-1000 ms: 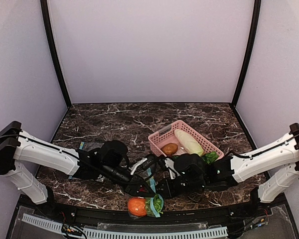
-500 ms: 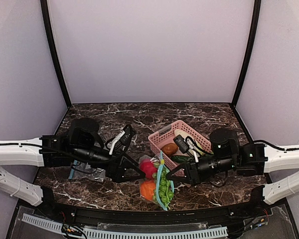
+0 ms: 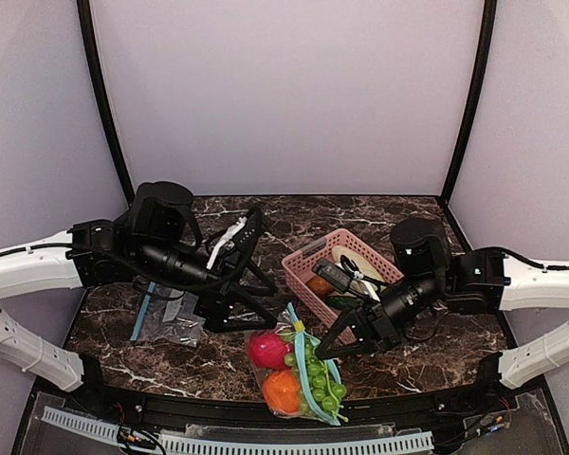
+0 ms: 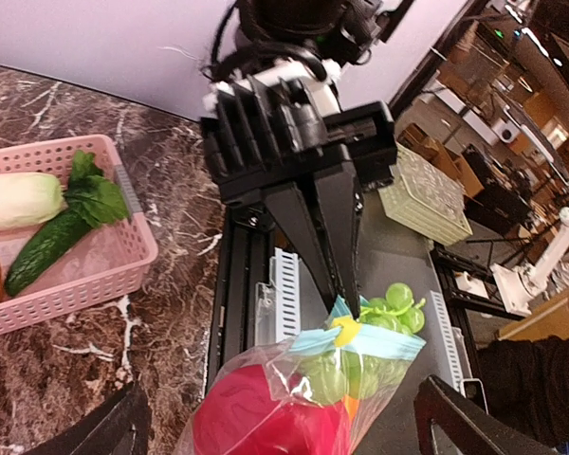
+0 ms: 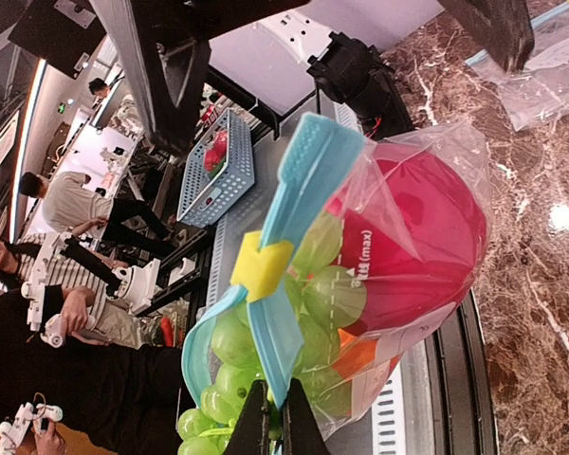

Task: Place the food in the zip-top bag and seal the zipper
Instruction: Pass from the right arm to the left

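The zip-top bag (image 3: pixel 299 374) hangs in the air at the table's front, holding the food: a red fruit (image 3: pixel 267 349), an orange fruit (image 3: pixel 282 390) and green grapes (image 3: pixel 324 387). My right gripper (image 3: pixel 322 349) is shut on the light blue zipper (image 3: pixel 308 365). In the right wrist view my right gripper (image 5: pixel 270 428) pinches the zipper (image 5: pixel 294 180) below a yellow slider (image 5: pixel 261 265). There the strips part and grapes (image 5: pixel 218 398) bulge out. My left gripper (image 3: pixel 266 305) stands open just left of the bag. In the left wrist view the bag (image 4: pixel 294 408) lies between my left gripper's (image 4: pixel 284 438) spread fingers, untouched.
A pink basket (image 3: pixel 308 256) with a pale cabbage, a potato and a cucumber stands behind the bag. A second clear bag (image 3: pixel 166 320) lies flat on the marble at the left. The table's black front rail (image 3: pixel 266 417) runs just under the held bag.
My left gripper has let go of the bag, opened wide and pulled back to the left. My right gripper stays shut on the zipper strip, and both arms have risen.
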Tool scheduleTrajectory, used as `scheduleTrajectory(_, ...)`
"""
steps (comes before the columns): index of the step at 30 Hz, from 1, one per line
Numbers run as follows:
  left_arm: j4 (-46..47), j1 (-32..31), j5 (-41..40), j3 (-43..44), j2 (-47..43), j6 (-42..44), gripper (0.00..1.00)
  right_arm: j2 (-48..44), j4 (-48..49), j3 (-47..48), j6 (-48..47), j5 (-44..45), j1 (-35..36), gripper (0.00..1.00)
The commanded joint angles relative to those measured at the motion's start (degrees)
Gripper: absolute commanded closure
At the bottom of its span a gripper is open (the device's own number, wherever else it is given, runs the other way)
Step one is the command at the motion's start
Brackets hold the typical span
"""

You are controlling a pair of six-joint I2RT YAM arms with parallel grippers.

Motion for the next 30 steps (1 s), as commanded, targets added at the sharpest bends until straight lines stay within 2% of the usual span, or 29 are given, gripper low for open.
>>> scheduleTrajectory(1, -0.8, 0.1, 12.3, 1.7, 2.3, 2.7, 0.04, 1.1, 1.2, 3.7, -1.1, -7.2, -0.3, 1.00)
scheduleTrajectory(3, 0.0, 0.2, 15.0, 1.7, 3.3, 2.2, 0.09, 1.4, 1.8, 4.5, -1.0, -8.5, -0.3, 1.00)
scheduleTrajectory(7, 5.4, 0.2, 18.8, 0.7, 4.6, -0.8, 0.34, 1.9, 5.3, 4.6, 0.7, -10.9, -0.3, 1.00)
scheduleTrajectory(9, 7.5, 0.2, 20.2, 0.4, 5.3, -2.4, 0.39, 2.4, 5.8, 4.6, 0.9, -11.6, -0.3, 1.00)
scheduleTrajectory(16, 11.7, 0.2, 22.0, 0.1, 6.2, -5.7, 0.46, 4.3, 7.0, 4.9, 1.0, -13.0, -0.3, 1.00)
scheduleTrajectory(19, 12.2, 0.1, 22.5, 0.0, 6.2, -6.1, 0.54, 4.1, 7.4, 4.9, 1.3, -13.0, -0.3, 1.00)
scheduleTrajectory(27, 15.2, 0.1, 23.5, -1.5, 6.4, -8.0, 0.81, 3.8, 8.1, 4.3, 1.8, -12.6, -0.3, 1.00)
scheduleTrajectory(30, 17.1, 0.1, 24.1, -2.1, 6.4, -9.1, 0.96, 3.7, 8.1, 4.3, 1.8, -11.6, -0.4, 1.00)
